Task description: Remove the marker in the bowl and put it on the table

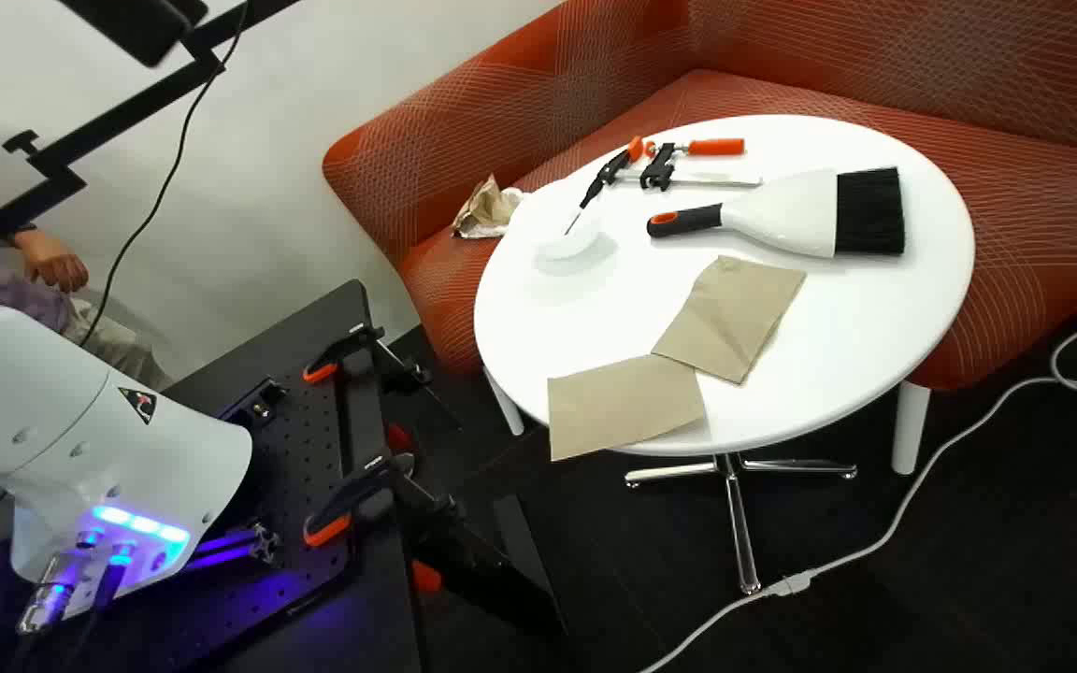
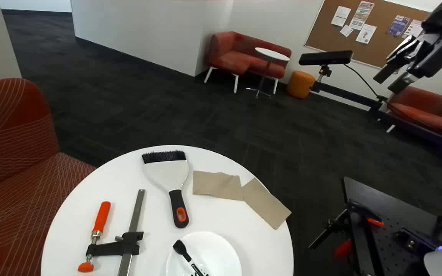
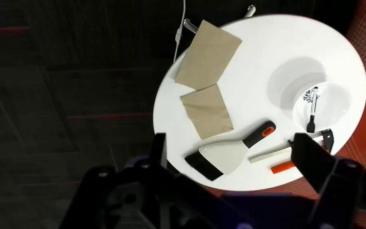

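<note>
The hand (image 3: 230, 141) hung with jaws spread wide; on the round white counter (image 3: 256, 70), a marker (image 3: 313, 109) leaned in the white bowl (image 3: 336, 100), black end past the rim.

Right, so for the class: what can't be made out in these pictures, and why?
Marker and bowl: cut off by the bottom edge in an exterior view.
Red-handled clamp: partly hidden behind a gripper finger in the wrist view.
Person: face cut off by the left edge in an exterior view.
Posters: text too small to read in an exterior view.
</note>
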`<state>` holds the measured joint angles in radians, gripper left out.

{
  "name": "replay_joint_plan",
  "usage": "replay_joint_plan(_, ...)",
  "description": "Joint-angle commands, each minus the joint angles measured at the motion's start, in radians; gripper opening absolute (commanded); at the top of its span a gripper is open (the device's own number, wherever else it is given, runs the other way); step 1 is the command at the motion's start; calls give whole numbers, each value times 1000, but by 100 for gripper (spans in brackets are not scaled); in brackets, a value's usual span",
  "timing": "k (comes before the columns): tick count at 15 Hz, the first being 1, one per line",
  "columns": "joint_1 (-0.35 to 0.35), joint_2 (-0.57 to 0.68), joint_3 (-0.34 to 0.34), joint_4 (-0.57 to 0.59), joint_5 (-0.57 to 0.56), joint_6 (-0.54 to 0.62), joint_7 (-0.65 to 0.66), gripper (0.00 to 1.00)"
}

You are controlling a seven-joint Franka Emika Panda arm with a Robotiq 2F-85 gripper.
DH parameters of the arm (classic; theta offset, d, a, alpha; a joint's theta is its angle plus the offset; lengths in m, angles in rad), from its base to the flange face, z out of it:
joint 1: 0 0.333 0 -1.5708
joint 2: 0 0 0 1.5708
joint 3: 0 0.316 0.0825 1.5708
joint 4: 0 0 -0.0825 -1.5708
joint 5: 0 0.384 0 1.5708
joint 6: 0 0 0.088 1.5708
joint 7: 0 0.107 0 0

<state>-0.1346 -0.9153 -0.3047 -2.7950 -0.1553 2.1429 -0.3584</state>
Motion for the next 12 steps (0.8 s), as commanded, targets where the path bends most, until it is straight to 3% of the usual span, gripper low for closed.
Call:
replay_joint_plan(1, -5, 1, 6, 2, 6, -3, -4, 100)
replay_joint_plan(7, 3, 12, 12, 2, 11, 10, 5, 100)
replay_joint_plan(12, 55, 88, 91, 1, 30, 119, 80, 100)
